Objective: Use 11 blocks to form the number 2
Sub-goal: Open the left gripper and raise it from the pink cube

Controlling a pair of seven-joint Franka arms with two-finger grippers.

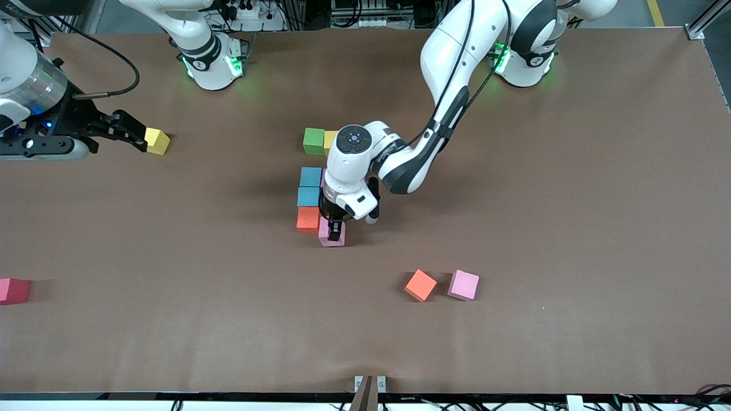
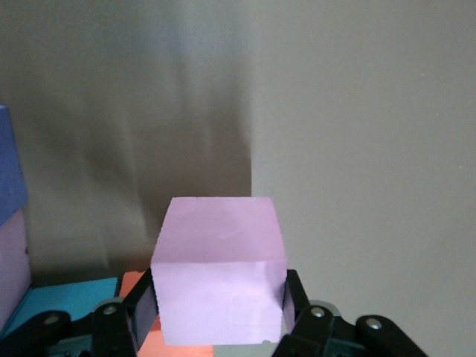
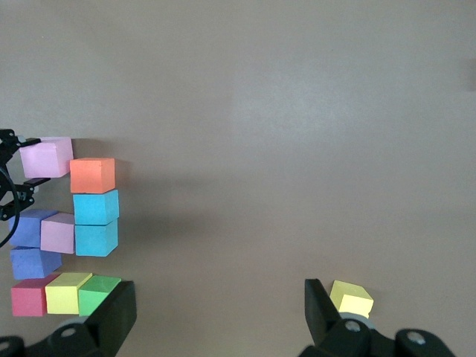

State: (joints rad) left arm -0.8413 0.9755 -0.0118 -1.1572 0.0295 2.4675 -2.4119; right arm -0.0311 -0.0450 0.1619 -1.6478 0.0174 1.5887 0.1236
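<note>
We've got the left gripper (image 1: 332, 231) clamped on a pink block (image 1: 332, 233) just beside the orange block (image 1: 308, 219) ending the number 2 (image 1: 312, 188); right gripper (image 1: 134, 135) waits with jaws wide, yellow block (image 1: 157, 141) at its tips.

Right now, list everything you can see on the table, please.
partial figure: nine blocks, red, yellow, green, two purple, pink, two light blue, orange; table's middle
held pink block: one, pink, beside the figure's orange block
loose yellow block: one, yellow, beside the right gripper
loose orange block: one, orange, nearer the camera than the figure
loose pink block: one, pink, beside the loose orange
reddish block: one, right arm's end
table: one, brown
left gripper: shut on the held pink block
right gripper: open, holding nothing
</note>
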